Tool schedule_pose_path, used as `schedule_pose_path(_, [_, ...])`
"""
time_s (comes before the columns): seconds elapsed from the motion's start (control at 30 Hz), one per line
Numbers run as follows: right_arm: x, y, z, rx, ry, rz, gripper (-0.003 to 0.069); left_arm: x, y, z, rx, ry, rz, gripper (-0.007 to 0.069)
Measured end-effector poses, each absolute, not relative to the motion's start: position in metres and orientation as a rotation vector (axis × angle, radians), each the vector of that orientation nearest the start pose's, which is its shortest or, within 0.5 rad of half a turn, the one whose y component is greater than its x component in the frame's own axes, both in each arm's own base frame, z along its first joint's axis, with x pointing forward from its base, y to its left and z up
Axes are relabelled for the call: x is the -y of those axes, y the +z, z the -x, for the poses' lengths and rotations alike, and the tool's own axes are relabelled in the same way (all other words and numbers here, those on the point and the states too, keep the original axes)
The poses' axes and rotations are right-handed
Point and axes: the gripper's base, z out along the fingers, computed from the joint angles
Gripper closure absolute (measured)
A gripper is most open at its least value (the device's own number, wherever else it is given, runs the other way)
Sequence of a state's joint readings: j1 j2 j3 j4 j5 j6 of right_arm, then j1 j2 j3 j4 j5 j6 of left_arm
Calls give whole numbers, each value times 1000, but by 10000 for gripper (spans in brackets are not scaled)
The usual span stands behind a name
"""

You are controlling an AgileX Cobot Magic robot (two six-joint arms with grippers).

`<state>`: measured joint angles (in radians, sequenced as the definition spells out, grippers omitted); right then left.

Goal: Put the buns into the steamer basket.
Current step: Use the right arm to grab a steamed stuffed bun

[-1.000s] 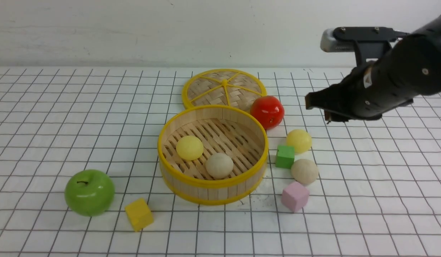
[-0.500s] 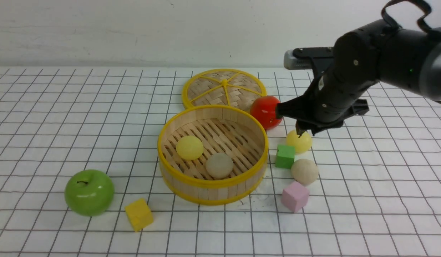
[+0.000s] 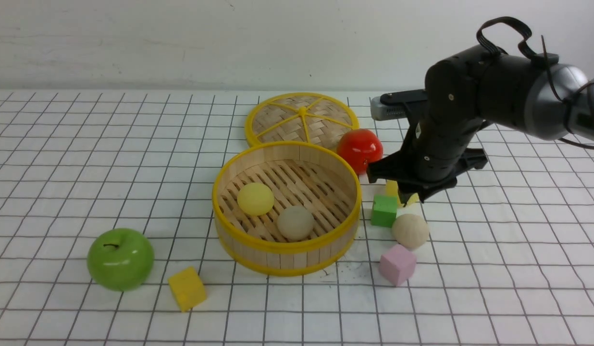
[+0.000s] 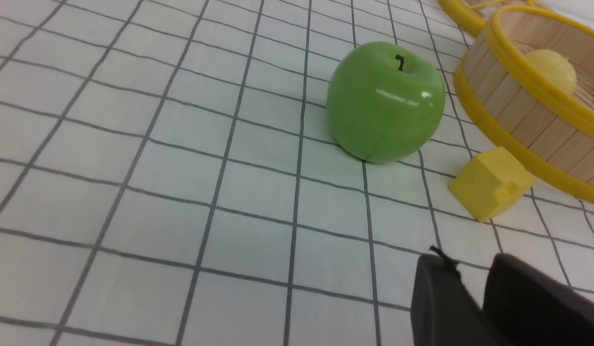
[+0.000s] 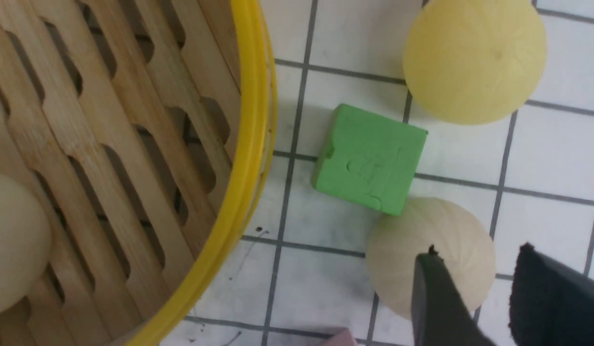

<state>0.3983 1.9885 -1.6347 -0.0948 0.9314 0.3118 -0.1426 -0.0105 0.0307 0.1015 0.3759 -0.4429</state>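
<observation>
The steamer basket (image 3: 346,190) stands mid-table with one pale yellow bun (image 3: 255,198) and one beige bun (image 3: 295,222) inside. Two more buns lie on the table to its right. The pale yellow one (image 5: 475,57) is mostly hidden behind my right gripper in the front view. The beige one (image 3: 410,230) lies nearer the front. My right gripper (image 3: 408,198) is open and empty, low over these two buns. In the right wrist view its fingertips (image 5: 477,252) hang above the beige bun (image 5: 412,240). My left gripper (image 4: 465,262) is part open and empty, near the table.
A green cube (image 3: 384,210) sits between the basket and the two loose buns, and a pink cube (image 3: 397,264) lies in front of them. A red apple (image 3: 359,149) and the woven lid (image 3: 302,117) are behind the basket. A green apple (image 3: 120,258) and yellow cube (image 3: 187,288) lie front left.
My right arm has swung left and down from the far right to just over the two loose buns, now covering most of the yellow one. Nothing else moved.
</observation>
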Motion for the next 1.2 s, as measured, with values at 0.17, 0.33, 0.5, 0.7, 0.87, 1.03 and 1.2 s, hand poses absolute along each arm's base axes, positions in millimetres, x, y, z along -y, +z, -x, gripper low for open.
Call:
schedule_pose_path(0.17, [-161, 236, -400, -2756, 68, 180, 419, 4, 170, -53, -1876, -302, 220, 477])
schedule_pose_path(0.33, [-161, 236, -400, -2756, 68, 180, 419, 4, 170, -53, -1876, -302, 220, 470])
schedule_pose_path(0.5, [-161, 236, -400, -2755, 68, 181, 419, 4, 170, -53, -1876, -302, 220, 463])
schedule_pose_path(0.7, [-161, 231, -401, -2762, 64, 183, 419, 4, 170, -53, -1876, -302, 220, 459])
schedule_pose_path(0.87, [-162, 213, -404, -2815, 40, 185, 419, 4, 170, -53, -1876, -302, 220, 452])
schedule_pose_path(1.03, [-153, 202, -410, -2844, 27, 150, 419, 4, 170, -53, -1876, -302, 220, 448])
schedule_pose_path(1.2, [-145, 194, -414, -2868, 58, 92, 419, 4, 170, -53, -1876, -302, 220, 442])
